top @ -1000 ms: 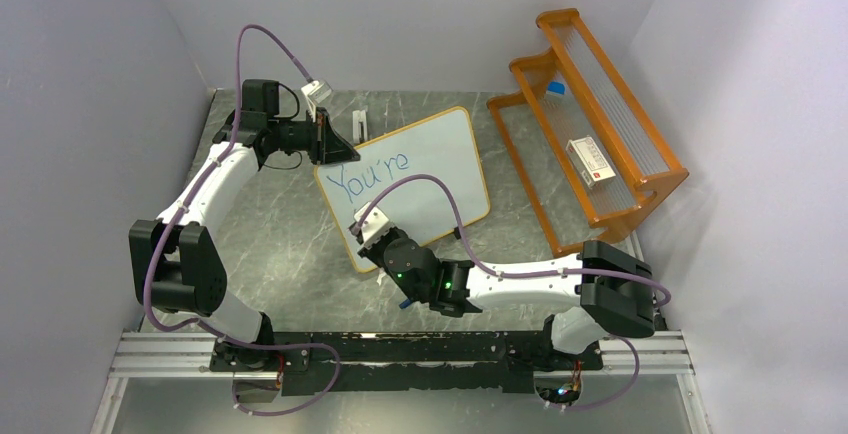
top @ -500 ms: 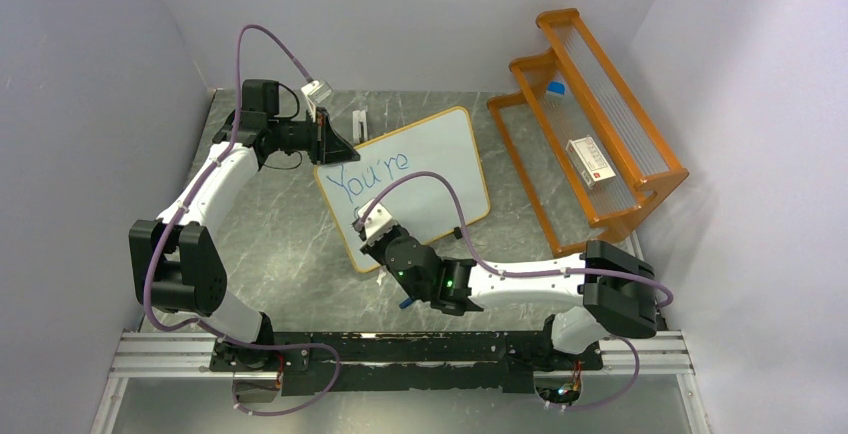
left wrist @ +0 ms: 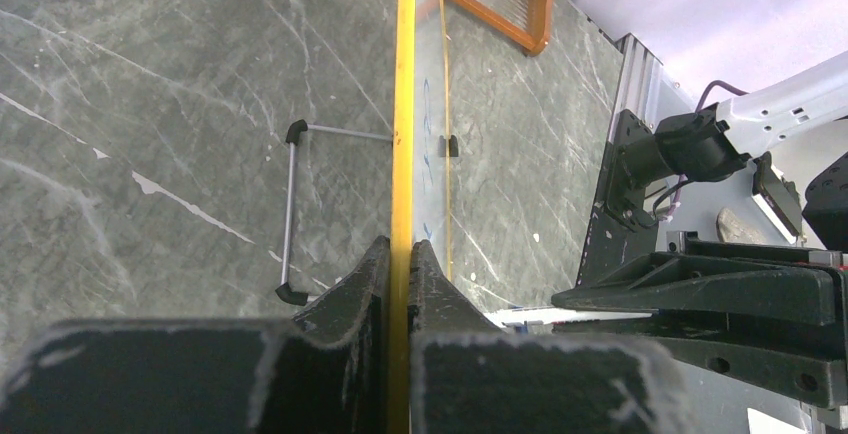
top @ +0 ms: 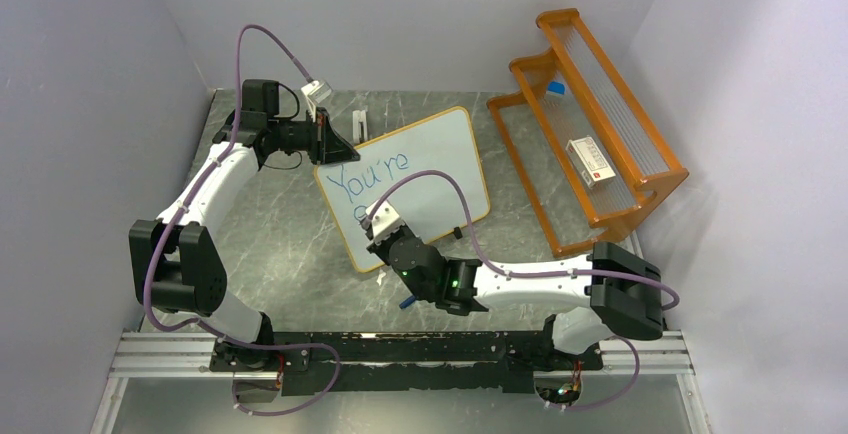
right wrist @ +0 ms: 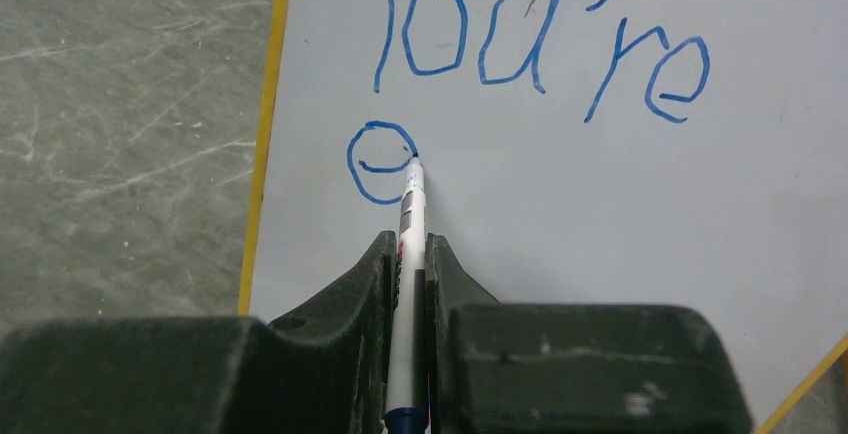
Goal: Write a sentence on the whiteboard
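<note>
Board stands in the middle of the bench, skewed so that its right end lies farther back than its left. You have your left fingers clenched on its thin yellow-orange frame at the far left corner. In the left wrist view the frame runs edge-on straight up from between them. A wire foot with black tips rests on the bench just left of that edge.

Your right fingers are clamped on a marker, white-barrelled with a blue end, which points away from the wrist onto the board's face. Its tip touches the right side of a small blue loop with a short stroke inside it, at the left start of a second line. Above that loop the word "You're" is written in blue along the top of the board. The right arm reaches in from the near right and covers part of the board's near edge in the top view.

An orange rack stands at the far right of the bench, just right of the board, with a small white box on it. A small white piece lies on the bench just beyond the board's far edge.
</note>
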